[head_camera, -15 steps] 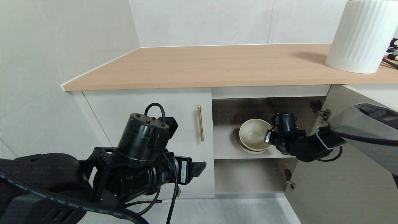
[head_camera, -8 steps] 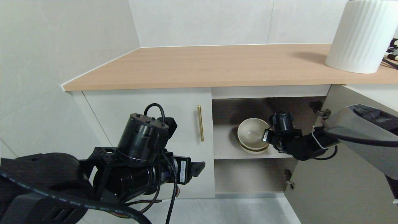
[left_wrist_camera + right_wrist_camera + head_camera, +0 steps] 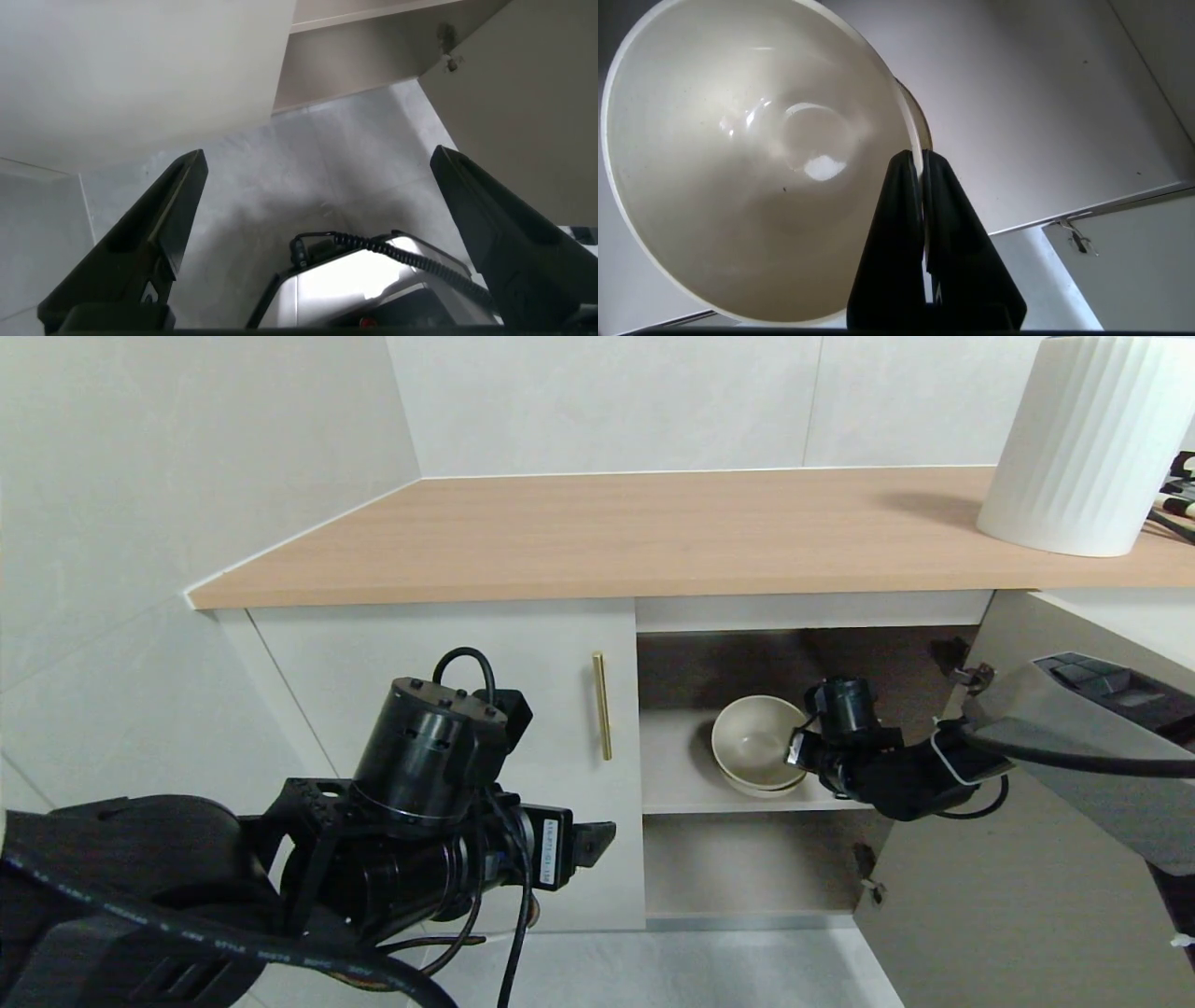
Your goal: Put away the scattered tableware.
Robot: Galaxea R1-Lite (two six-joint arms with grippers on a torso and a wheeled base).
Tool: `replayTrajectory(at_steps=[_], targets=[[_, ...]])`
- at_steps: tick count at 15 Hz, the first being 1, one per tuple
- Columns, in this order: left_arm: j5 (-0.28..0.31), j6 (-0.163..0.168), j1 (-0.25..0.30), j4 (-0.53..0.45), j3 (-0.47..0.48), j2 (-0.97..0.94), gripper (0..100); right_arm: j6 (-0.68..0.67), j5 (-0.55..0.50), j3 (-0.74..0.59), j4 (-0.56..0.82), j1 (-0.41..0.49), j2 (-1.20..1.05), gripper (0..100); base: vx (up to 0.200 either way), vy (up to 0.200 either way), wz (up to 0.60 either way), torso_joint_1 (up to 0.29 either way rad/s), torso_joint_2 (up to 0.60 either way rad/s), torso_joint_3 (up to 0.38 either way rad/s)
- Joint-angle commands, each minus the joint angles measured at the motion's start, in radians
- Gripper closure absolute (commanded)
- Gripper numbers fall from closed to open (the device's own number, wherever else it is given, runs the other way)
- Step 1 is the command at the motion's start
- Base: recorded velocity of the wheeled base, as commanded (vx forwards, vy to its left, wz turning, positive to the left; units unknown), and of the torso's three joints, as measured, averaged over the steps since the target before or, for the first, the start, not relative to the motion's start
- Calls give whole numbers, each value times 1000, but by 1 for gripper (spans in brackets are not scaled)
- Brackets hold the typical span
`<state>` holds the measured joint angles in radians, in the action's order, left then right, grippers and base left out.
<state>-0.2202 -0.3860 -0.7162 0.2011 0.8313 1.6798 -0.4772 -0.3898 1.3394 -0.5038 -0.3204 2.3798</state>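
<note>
Bowl (image 3: 752,743) is sitting on the open cabinet's upper shelf (image 3: 672,767), resting atop a second bowl (image 3: 758,790). It is lying at nine o'clock from the right claw (image 3: 799,747), which is clamping its rim. The left claw (image 3: 318,177) is hanging with its fingers apart.

Soft even light, glints in bowl (image 3: 757,159)

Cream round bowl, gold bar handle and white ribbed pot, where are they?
cream round bowl (image 3: 752,745): head view, its inner hollow.
gold bar handle (image 3: 602,707): head view, middle of the bar.
white ribbed pot (image 3: 1083,448): head view, its ribbed side.
</note>
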Motion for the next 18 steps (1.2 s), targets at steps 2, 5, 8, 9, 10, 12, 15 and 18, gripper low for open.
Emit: replayTrajectory(at_steps=[2,5,8,9,10,12,15,18], targets=[[-1,-1,1,1,0,0,0,0,0,0,-1,0,2,100,0,0,0,0,0,0],[-1,-1,0,0,0,0,0,0,0,1,-1,-2,6,0,0,0,0,0,0,0],[-1,-1,1,1,0,0,0,2,2,0,-1,-3,7,0,0,0,0,0,0,0],[-1,-1,1,0,0,0,0,0,2,0,-1,-5,7,0,0,0,0,0,0,0],[-1,-1,1,0,0,0,0,0,3,0,-1,-5,6,0,0,0,0,0,0,0],[-1,-1,1,1,0,-2,0,0,3,0,-1,-6,6,0,0,0,0,0,0,0],[-1,-1,3,1,0,-3,0,-1,3,-5,-1,-8,-1,0,0,0,0,0,0,0],[-1,1,3,0,-3,-11,0,-1,6,-29,1,-16,-44,0,0,0,0,0,0,0]])
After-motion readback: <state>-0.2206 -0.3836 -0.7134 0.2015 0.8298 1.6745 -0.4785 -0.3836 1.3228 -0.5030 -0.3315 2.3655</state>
